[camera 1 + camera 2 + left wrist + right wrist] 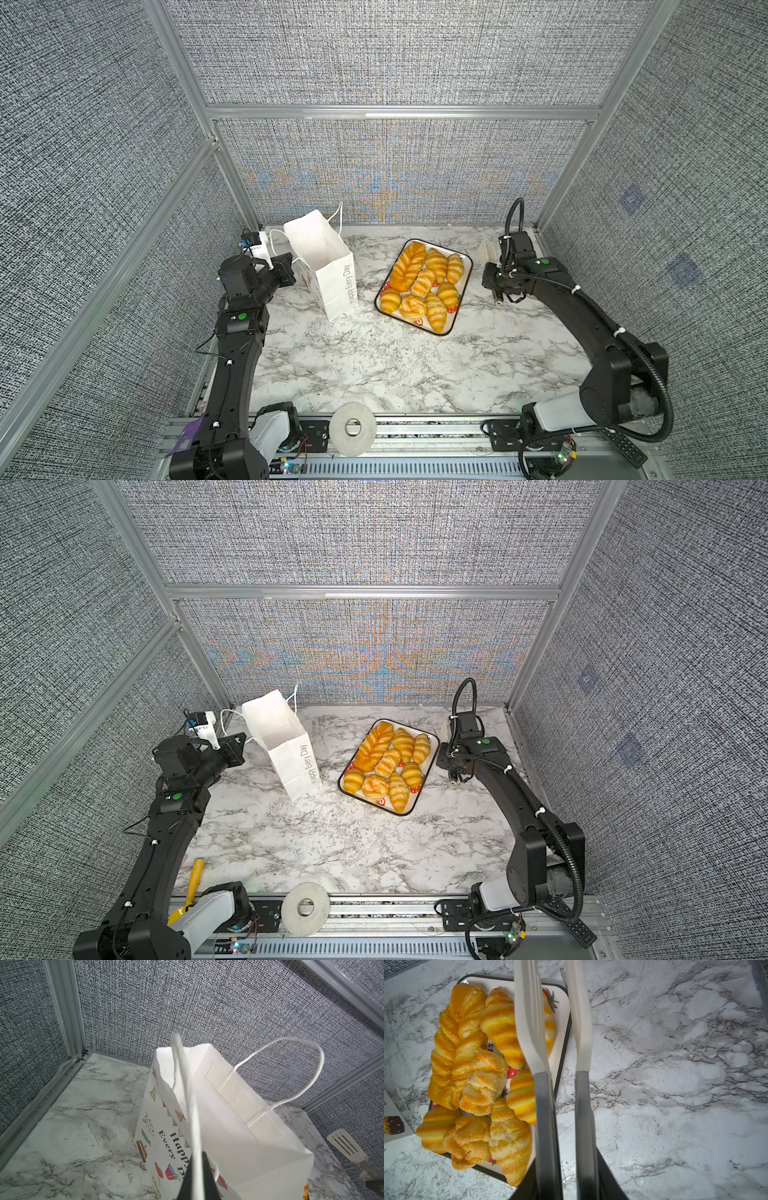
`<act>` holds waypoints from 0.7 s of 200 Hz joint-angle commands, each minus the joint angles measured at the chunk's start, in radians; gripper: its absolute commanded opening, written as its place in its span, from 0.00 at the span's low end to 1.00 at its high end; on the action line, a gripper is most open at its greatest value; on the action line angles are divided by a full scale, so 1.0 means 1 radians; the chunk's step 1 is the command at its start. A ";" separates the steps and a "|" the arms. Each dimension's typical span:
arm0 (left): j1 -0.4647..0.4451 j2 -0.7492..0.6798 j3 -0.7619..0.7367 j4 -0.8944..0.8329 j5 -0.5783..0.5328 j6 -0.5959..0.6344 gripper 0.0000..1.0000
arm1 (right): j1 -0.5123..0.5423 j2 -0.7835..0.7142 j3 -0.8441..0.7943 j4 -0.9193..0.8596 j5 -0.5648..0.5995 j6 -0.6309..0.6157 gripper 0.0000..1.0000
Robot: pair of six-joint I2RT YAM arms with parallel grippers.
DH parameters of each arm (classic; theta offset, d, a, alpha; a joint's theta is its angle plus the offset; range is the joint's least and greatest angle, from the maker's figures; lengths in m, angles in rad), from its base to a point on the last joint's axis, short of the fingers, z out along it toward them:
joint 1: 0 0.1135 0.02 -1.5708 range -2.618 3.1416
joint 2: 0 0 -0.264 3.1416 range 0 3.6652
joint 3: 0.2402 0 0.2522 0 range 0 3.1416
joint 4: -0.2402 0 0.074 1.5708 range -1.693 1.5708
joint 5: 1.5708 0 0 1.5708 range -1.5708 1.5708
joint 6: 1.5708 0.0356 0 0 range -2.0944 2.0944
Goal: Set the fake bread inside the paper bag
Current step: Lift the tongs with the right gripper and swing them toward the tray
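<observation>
Pinching the handle [188,1093] of the paper bag [328,274] in the left gripper [197,1178], far left. Clamping tongs [542,1105] in the right gripper [566,1184], just right of the tray [468,274]. Spotting the bread [423,281] on that tray, beside the bag.

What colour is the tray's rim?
Black. The tray rim shows best in the right wrist view.

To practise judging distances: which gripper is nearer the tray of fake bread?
Right. The right gripper, holding white tongs, is just beside the tray. The left gripper is farther off, past the paper bag, shut on its cord handle.
</observation>
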 commanded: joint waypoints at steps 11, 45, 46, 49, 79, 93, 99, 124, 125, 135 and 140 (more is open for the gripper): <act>0.001 -0.010 0.000 0.007 0.015 0.005 0.00 | 0.001 0.011 0.038 -0.020 -0.004 -0.015 0.32; 0.001 -0.015 0.000 0.008 0.018 0.005 0.00 | 0.004 0.038 0.058 -0.029 -0.027 -0.018 0.32; 0.001 -0.015 0.000 0.008 0.018 0.004 0.00 | 0.004 0.039 0.058 -0.029 -0.027 -0.017 0.32; 0.001 -0.014 0.000 0.008 0.018 0.005 0.00 | 0.005 0.042 0.059 -0.028 -0.029 -0.017 0.32; 0.001 -0.019 -0.002 0.009 0.019 0.004 0.00 | 0.012 0.069 0.060 -0.020 -0.045 -0.015 0.32; 0.000 -0.019 -0.004 0.009 0.018 0.003 0.00 | 0.015 0.081 0.066 -0.021 -0.051 -0.017 0.32; 0.001 -0.018 -0.003 0.010 0.018 0.004 0.00 | 0.016 0.086 0.068 -0.020 -0.055 -0.018 0.32; 0.002 -0.015 -0.004 0.011 0.020 0.002 0.00 | 0.020 0.102 0.077 -0.016 -0.073 -0.021 0.32; 0.001 -0.015 -0.004 0.011 0.021 0.002 0.00 | 0.020 0.102 0.077 -0.016 -0.075 -0.021 0.32; 0.001 -0.015 -0.005 0.011 0.019 0.002 0.00 | 0.021 0.107 0.079 -0.012 -0.083 -0.022 0.32; 0.001 -0.016 -0.005 0.011 0.018 0.002 0.00 | 0.022 0.111 0.080 -0.011 -0.090 -0.024 0.32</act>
